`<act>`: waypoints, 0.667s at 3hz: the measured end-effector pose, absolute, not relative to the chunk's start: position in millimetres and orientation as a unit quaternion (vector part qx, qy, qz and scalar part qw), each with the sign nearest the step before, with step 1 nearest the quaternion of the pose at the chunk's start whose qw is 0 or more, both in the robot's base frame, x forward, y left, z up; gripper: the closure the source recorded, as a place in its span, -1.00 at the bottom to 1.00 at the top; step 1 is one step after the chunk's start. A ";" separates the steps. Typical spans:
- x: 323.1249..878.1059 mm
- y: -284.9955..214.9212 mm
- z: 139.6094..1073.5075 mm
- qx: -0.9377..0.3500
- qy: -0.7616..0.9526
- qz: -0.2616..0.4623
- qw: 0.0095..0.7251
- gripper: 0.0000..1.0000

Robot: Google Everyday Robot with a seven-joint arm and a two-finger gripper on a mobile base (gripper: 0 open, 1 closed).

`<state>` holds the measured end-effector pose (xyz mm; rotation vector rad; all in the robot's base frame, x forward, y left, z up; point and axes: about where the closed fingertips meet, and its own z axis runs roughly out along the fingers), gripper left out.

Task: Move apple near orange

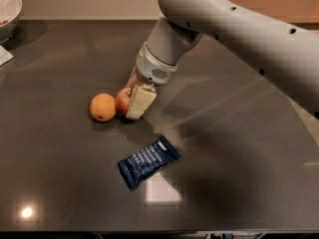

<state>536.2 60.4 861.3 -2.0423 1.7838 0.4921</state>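
The red apple (122, 100) sits low on the dark table (234, 148), right beside the orange (102, 107), which lies just to its left. My gripper (133, 98) comes down from the upper right and is opening to release the apple. One cream finger pad (140, 101) covers the apple's right side. The other finger is mostly hidden behind the fruit. Whether the apple touches the orange I cannot tell.
A dark blue snack packet (148, 162) lies on the table in front of the fruits. A white bowl (9, 10) stands at the far left corner. My grey arm (239, 39) spans the upper right of the view.
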 end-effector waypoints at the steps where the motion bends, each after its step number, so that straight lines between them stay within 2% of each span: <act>1: 534.9 63.3 852.5 -0.727 0.639 0.173 0.185 0.21; 2: 535.2 64.2 845.7 -0.725 0.642 0.173 0.180 -0.25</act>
